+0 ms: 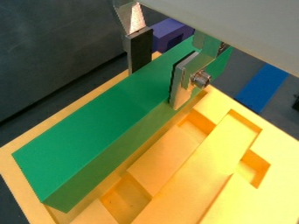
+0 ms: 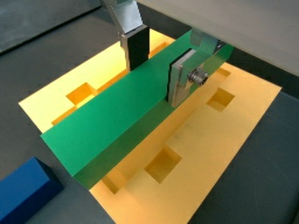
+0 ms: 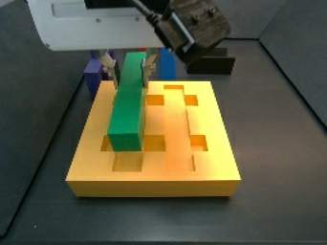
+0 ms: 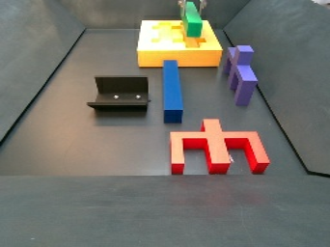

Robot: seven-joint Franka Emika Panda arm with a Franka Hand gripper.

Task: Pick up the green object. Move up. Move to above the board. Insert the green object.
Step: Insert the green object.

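The green object [image 3: 126, 103] is a long bright-green bar held level in the air. It lies lengthwise over the left groove of the orange-yellow board [image 3: 192, 163]. It is up above the board, not yet seated in the groove. My gripper [image 1: 162, 63] is shut on the bar near its middle, one finger on each side, as both wrist views show [image 2: 159, 61]. In a side view the gripper [image 3: 141, 63] is above the board's far left part. In a side view the bar [image 4: 192, 19] and the board [image 4: 161, 53] are at the far end of the floor.
A blue bar [image 4: 172, 89] lies mid-floor. The black fixture [image 4: 119, 94] stands to its left. Purple pieces [image 4: 241, 72] are on its right. A red piece [image 4: 217, 147] is nearer the front. In a side view the fixture [image 3: 211, 65] stands behind the board.
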